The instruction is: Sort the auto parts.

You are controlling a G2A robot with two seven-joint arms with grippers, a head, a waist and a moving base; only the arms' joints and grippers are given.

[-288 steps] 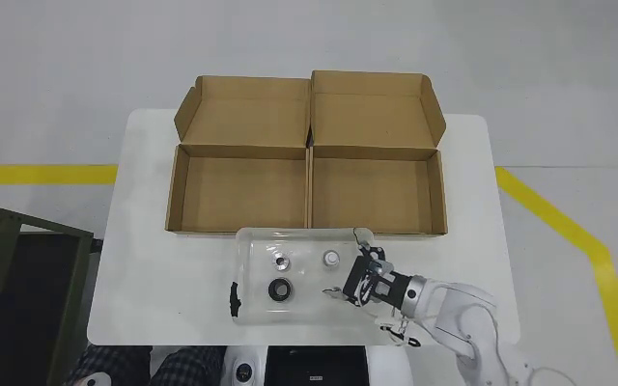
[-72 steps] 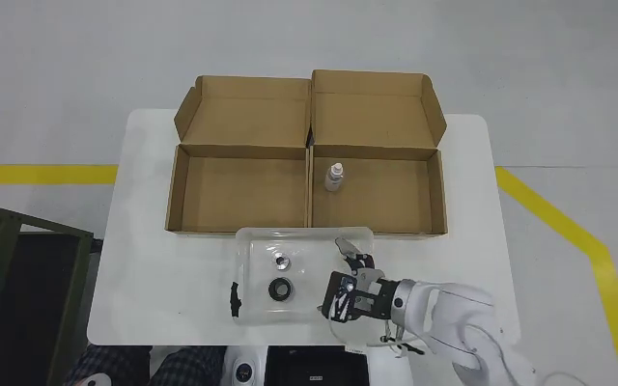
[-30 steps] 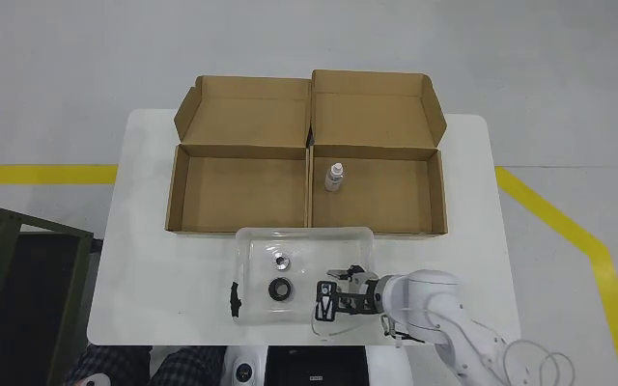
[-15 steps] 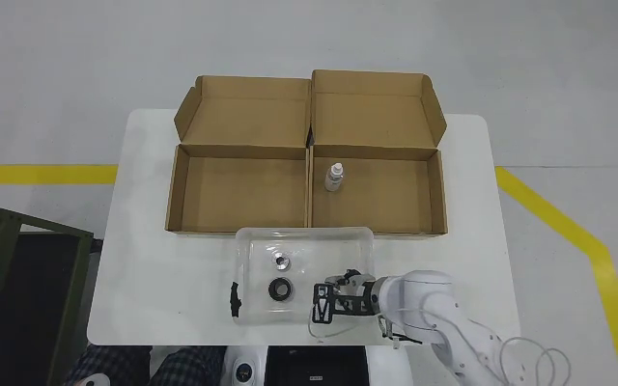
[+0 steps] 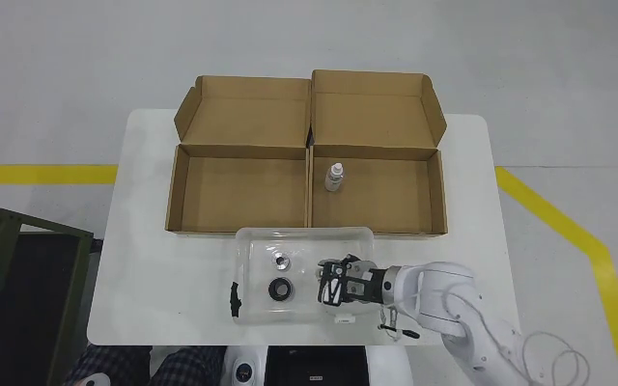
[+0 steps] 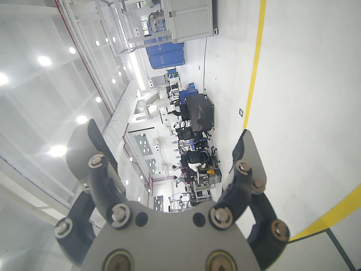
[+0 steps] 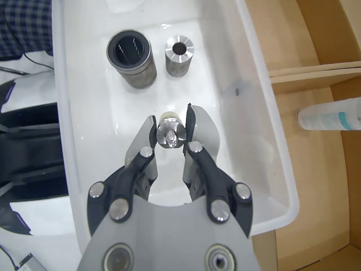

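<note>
The small metal part (image 7: 168, 136) sits inside the clear tray (image 7: 253, 57). It is a short silver cylinder with a pointed stud at its centre and a pale end behind.

The right wrist view resolves the grip. The right gripper (image 7: 171, 115) is closed to the part's width, both fingers pressed against its sides. Whether the part rests on the tray floor cannot be told.

Beyond it stand a large dark-lined sleeve (image 7: 131, 59) and a smaller slotted cylinder (image 7: 178, 55), just beside each other.

The top view gives the layout. The tray (image 5: 253, 241) lies on the table (image 5: 145, 270) before two open cardboard boxes (image 5: 241, 193). A white bottle (image 5: 333, 177) is in the right one.

The left gripper (image 6: 167, 127) is spread wide, holding nothing.
</note>
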